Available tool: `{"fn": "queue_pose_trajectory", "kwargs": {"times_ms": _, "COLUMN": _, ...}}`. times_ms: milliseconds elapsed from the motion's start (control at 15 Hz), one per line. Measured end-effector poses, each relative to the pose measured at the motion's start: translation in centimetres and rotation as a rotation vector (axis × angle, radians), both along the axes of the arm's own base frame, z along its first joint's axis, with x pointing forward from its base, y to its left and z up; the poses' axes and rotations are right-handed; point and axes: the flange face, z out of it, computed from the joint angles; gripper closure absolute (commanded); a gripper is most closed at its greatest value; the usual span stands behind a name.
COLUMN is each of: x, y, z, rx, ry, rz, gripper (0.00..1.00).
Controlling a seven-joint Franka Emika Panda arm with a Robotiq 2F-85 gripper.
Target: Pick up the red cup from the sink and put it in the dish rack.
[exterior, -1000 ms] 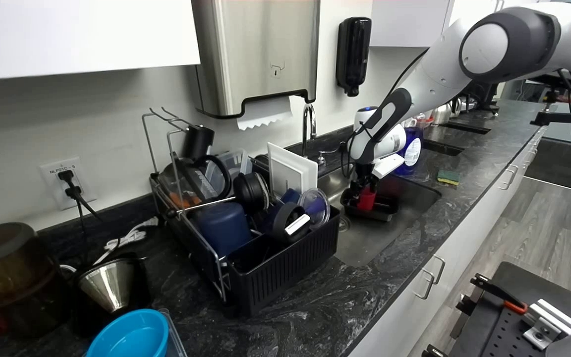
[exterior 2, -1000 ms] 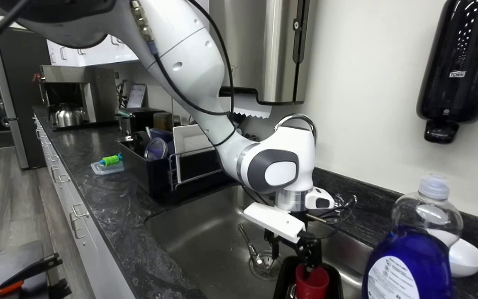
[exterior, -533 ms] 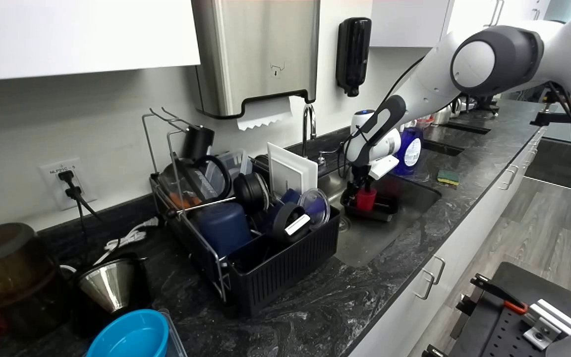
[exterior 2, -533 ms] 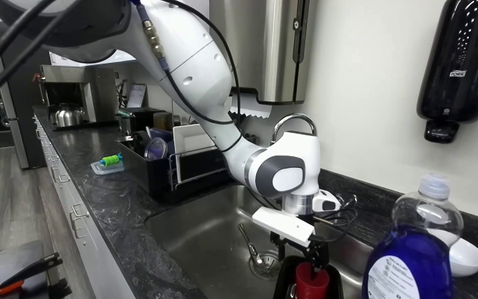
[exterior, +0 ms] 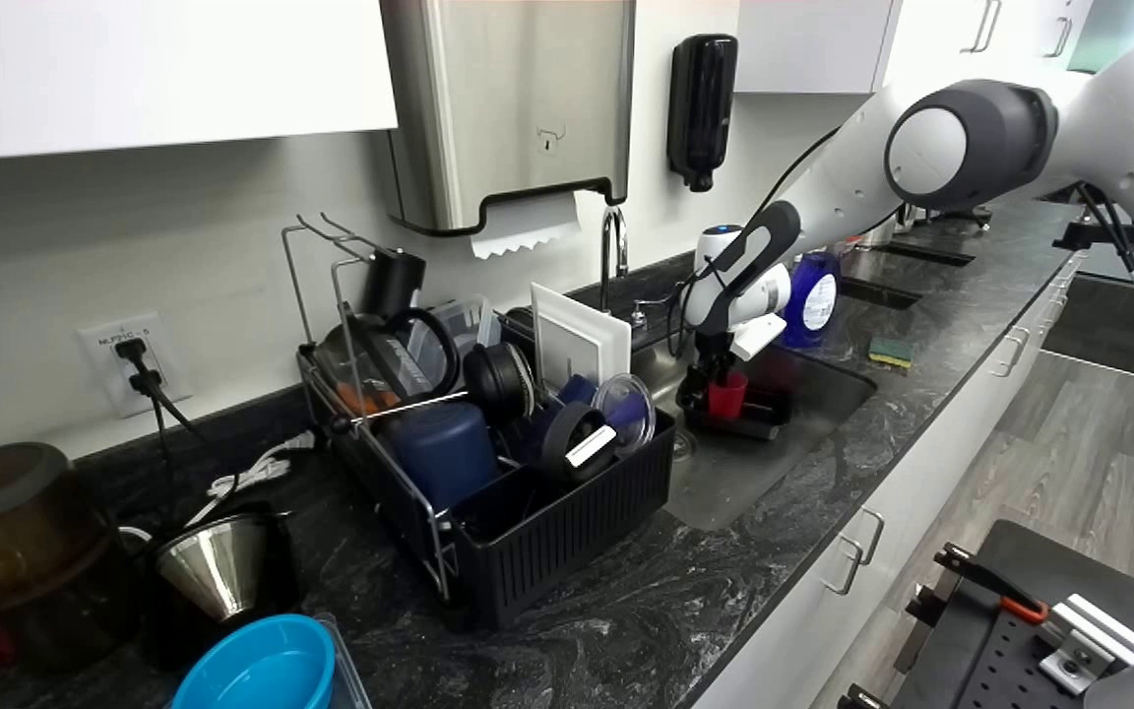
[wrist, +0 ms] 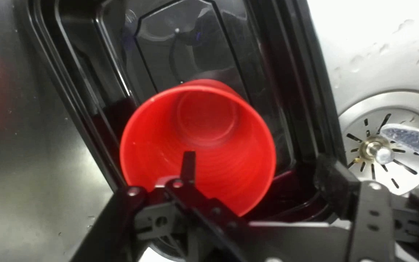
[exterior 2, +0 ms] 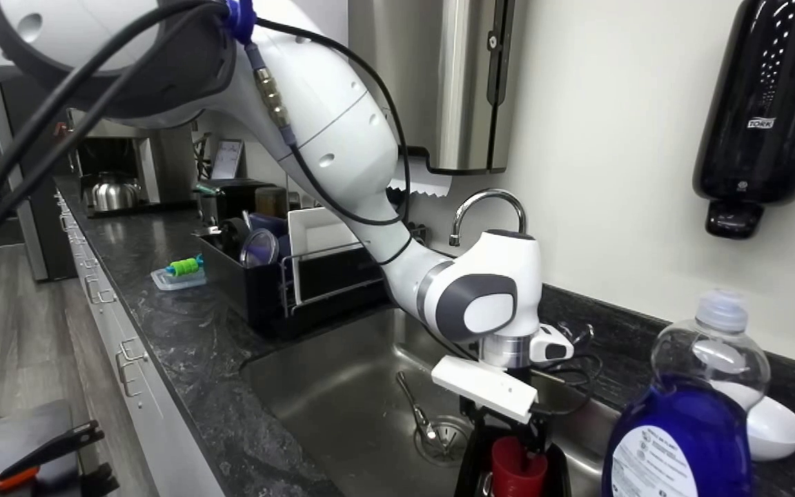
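The red cup (exterior: 727, 396) stands upright with its mouth up in a black tray (exterior: 762, 425) inside the sink (exterior: 724, 487). It also shows in an exterior view (exterior 2: 516, 476) and in the wrist view (wrist: 227, 153). My gripper (wrist: 258, 176) is open over the cup, pointing down. One finger reaches into the cup's mouth; the other is outside, on the drain side, apart from the wall. The cup's wall lies between the fingers. The fingertips are partly hidden in an exterior view (exterior 2: 502, 429). The black dish rack (exterior: 567, 537) stands beside the sink, filled with dishes.
The rack holds white plates (exterior: 582, 345), a blue container (exterior: 444, 453) and a round clear lid (exterior: 626, 414). A blue soap bottle (exterior 2: 680, 442) and white bowl (exterior 2: 777, 428) stand by the sink. The faucet (exterior 2: 487, 197) rises behind it. A utensil (exterior 2: 417, 407) lies at the drain.
My arm has lowered. The gripper has moved down, with one finger now lower in the cup's mouth. The gripper has stayed open and the cup has not visibly moved.
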Motion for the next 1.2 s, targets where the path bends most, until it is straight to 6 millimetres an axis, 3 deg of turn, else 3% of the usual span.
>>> {"fn": "queue_pose_trajectory", "kwargs": {"times_ms": 467, "x": 0.3, "y": -0.3, "z": -0.5, "rx": -0.002, "ry": -0.003, "rz": 0.016, "gripper": 0.97}}
{"fn": "queue_pose_trajectory", "kwargs": {"times_ms": 533, "x": 0.3, "y": -0.3, "z": -0.5, "rx": -0.002, "ry": -0.003, "rz": 0.016, "gripper": 1.00}}
{"fn": "queue_pose_trajectory", "kwargs": {"times_ms": 933, "x": 0.5, "y": -0.3, "z": -0.2, "rx": -0.005, "ry": -0.009, "rz": 0.017, "gripper": 0.99}}
{"fn": "queue_pose_trajectory", "kwargs": {"times_ms": 1200, "x": 1.2, "y": -0.2, "z": 1.6, "rx": -0.013, "ry": -0.036, "rz": 0.014, "gripper": 0.99}}
